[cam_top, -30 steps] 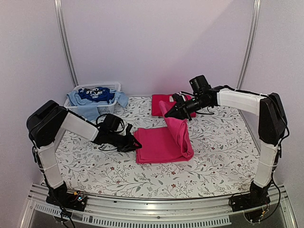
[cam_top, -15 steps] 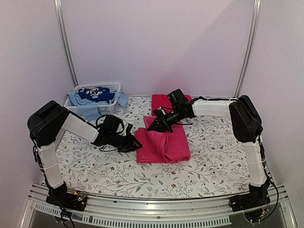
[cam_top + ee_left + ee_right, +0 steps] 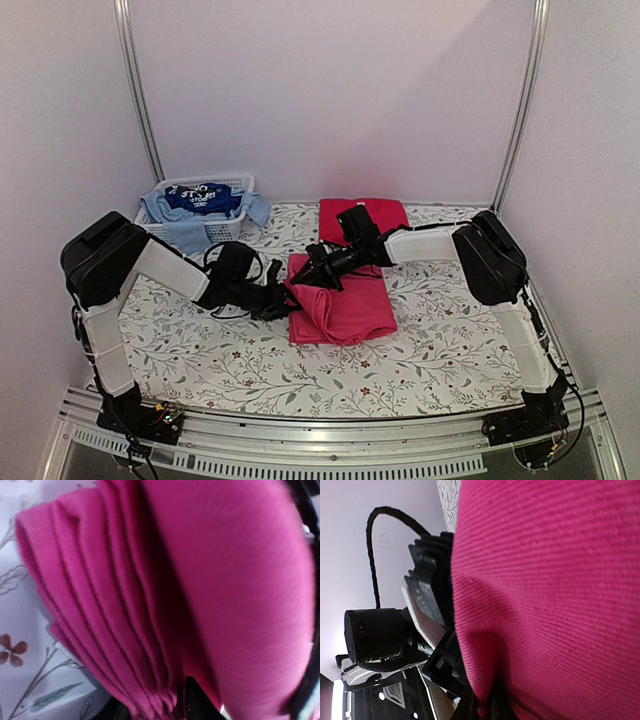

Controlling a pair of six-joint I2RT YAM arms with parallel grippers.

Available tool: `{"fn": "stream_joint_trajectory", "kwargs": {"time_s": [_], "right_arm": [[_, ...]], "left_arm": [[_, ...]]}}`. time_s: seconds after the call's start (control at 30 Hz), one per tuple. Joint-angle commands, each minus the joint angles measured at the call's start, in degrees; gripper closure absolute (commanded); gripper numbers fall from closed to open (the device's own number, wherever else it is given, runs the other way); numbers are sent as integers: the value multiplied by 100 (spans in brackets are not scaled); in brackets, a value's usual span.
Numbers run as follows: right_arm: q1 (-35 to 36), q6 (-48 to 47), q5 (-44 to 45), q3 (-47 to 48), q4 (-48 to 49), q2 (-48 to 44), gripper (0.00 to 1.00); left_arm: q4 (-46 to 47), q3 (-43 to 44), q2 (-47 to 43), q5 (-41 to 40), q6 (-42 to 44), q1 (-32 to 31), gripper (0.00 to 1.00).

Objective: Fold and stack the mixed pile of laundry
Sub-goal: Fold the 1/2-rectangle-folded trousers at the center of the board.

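A pink-magenta cloth [image 3: 345, 308] lies folded over on the flowered table cover. My left gripper [image 3: 278, 297] sits low at the cloth's left edge. In the left wrist view the cloth [image 3: 225, 580] runs in pleats that gather at the left gripper [image 3: 185, 705], beside a dark finger [image 3: 199, 700]. My right gripper [image 3: 313, 268] reaches in from the right, just above that same left edge. It is shut on a fold of the cloth [image 3: 545, 580], which is pinched at the right gripper [image 3: 491, 707]. A folded red cloth [image 3: 365, 214] lies behind.
A white slatted basket [image 3: 228, 229] at the back left holds light blue garments [image 3: 185, 232] and a dark blue printed one [image 3: 203, 198]. Both grippers are close together over the cloth's left edge. The left arm's wrist [image 3: 385, 635] fills the left of the right wrist view.
My right gripper has carried the cloth's raised edge leftward and down, laying it over the rest, and now sits next to the left gripper. The left arm has barely moved.
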Motion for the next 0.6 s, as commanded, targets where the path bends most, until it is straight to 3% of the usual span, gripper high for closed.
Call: {"fn": "stream_joint_trajectory", "kwargs": {"time_s": [0.0, 0.17, 0.33, 0.47, 0.57], "right_arm": [[104, 518, -193, 79, 989, 100, 70], [-237, 263, -247, 199, 1091, -313, 50], [-917, -215, -526, 112, 875, -1054, 46], [-1439, -1485, -434, -136, -620, -1428, 48], [-1562, -2841, -161, -62, -1746, -1337, 50]], "left_arm": [[-907, -221, -62, -313, 45, -43, 54], [-1716, -810, -1469, -890, 152, 416, 39], [-2811, -707, -2870, -1448, 549, 707, 32], [-3012, -30, -3242, -1499, 1048, 268, 33], [-2984, 620, -2750, -1517, 1408, -368, 36]]}}
